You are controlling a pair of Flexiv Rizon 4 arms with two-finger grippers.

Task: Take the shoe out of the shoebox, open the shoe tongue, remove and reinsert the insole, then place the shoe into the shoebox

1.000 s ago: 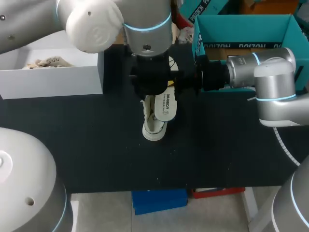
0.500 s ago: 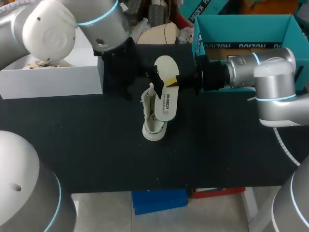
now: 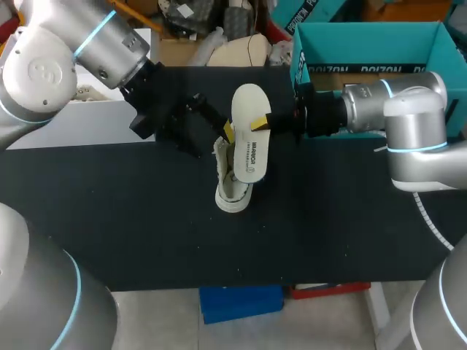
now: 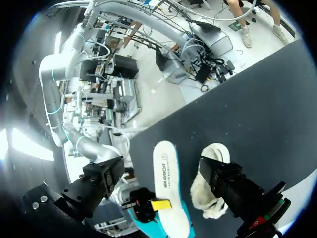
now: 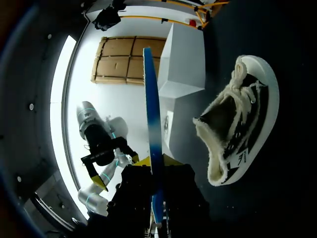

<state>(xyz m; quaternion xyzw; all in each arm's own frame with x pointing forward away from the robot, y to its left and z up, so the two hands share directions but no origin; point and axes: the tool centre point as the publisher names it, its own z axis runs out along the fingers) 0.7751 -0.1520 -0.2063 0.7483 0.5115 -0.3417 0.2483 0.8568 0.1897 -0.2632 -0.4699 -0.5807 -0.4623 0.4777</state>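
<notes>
A white insole hangs in the air above the shoe, and my right gripper is shut on its edge from the right. In the right wrist view the insole shows edge-on between that gripper's yellow tips. The shoe, black with a white sole and cream lining, sits on the black table just under the insole, its mouth wide open. My left gripper stands open just left of the insole and holds nothing. From the left wrist, the insole and shoe lie ahead of its fingers.
A white shoebox stands at the table's back left, behind my left arm. A teal box stands at the back right, behind my right arm. The front half of the table holds nothing else.
My left arm has swung away to the left from above the shoe, uncovering the insole. The right gripper, the insole and the shoe have not moved.
</notes>
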